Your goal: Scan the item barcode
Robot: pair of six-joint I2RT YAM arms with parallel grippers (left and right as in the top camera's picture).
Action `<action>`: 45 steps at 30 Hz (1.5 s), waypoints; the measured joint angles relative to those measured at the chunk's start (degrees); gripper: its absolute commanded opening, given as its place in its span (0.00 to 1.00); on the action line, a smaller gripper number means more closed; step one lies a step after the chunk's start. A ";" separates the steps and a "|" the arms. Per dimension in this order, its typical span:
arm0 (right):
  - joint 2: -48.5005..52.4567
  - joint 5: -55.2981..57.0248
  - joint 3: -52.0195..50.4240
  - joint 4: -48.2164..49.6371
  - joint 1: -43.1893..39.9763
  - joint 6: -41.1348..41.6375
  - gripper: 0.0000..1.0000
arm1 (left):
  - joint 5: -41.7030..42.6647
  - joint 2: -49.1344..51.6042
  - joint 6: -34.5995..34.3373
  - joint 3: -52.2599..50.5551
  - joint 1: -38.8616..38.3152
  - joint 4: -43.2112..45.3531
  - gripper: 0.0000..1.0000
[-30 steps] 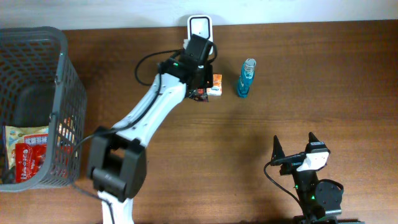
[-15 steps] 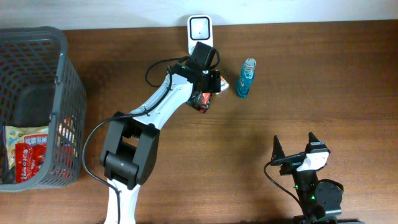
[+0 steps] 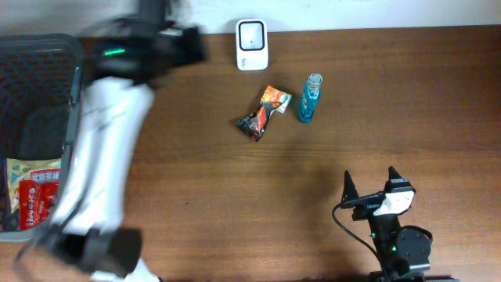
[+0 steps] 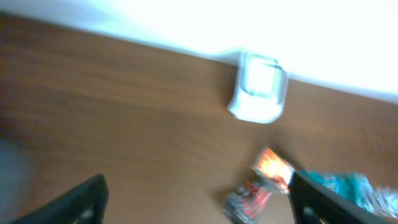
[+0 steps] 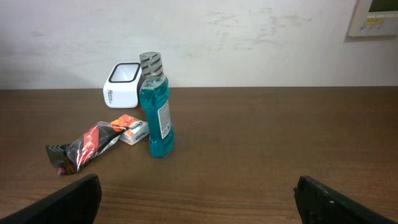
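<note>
Left pincer (image 4: 198, 182) stands released and empty; snack packet (image 4: 261, 184) ahead, toward its right finger, looks light, crinkly, slippery: pinch the crimped end.

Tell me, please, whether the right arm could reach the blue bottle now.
Probably yes: the right gripper is open, only bare table lies between it and the blue bottle, and the snack packet lies aside.

basket (image 3: 23, 78): grey, holds snack packs (image 3: 31, 192) | blue bottle (image 3: 309, 98): upright on table (image 3: 391, 94)
</note>
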 measured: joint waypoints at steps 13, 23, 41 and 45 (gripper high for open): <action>0.00 0.00 0.00 0.00 0.00 0.04 0.98 | -2.67 -2.56 -13.38 -10.51 42.29 -15.08 1.00; 0.00 0.02 0.00 0.00 0.00 0.00 0.98 | -4.68 3.17 -20.02 -30.93 42.97 -4.90 0.97; 0.00 0.00 0.00 0.00 0.00 0.00 0.98 | -15.91 9.79 -25.07 -33.64 46.18 -3.02 0.16; 0.00 0.00 0.00 0.00 0.00 0.07 0.98 | -14.64 9.84 -24.76 -33.64 46.40 -2.97 0.00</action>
